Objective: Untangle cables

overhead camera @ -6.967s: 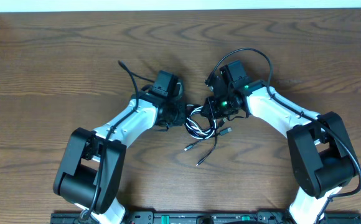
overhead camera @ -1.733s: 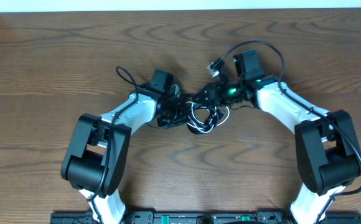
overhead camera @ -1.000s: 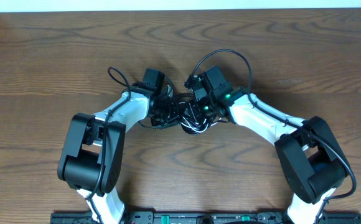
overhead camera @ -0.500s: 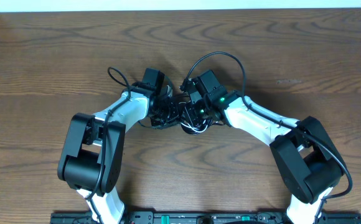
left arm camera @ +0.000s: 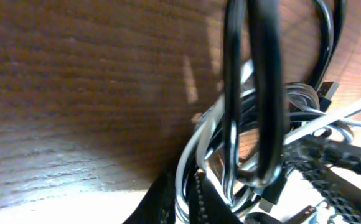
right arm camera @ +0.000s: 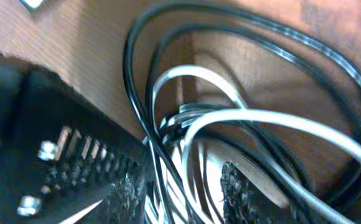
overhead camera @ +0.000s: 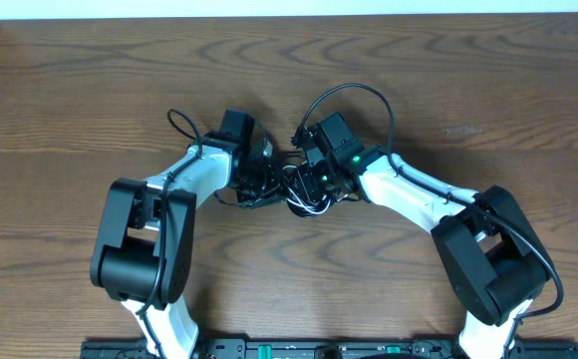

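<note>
Overhead: the cables (overhead camera: 307,196) lie knotted at mid-bench (overhead camera: 468,80), between your tools. Left tool (overhead camera: 269,182) is closed at the knot's left side, right tool (overhead camera: 304,179) narrowly parted astride strands. Both are equally near, so pull apart left–right.

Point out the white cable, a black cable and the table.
white cable (right arm camera: 274,117), right wrist view, bright arc.
black cable (left arm camera: 266,93), left wrist view, upright loop.
table (overhead camera: 90,80), overhead view, bare upper-left wood.

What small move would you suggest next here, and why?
I would probably ease the left gripper and right gripper gently apart: they meet at the cables, whose white and black loops lie bunched in one knot between them.
</note>
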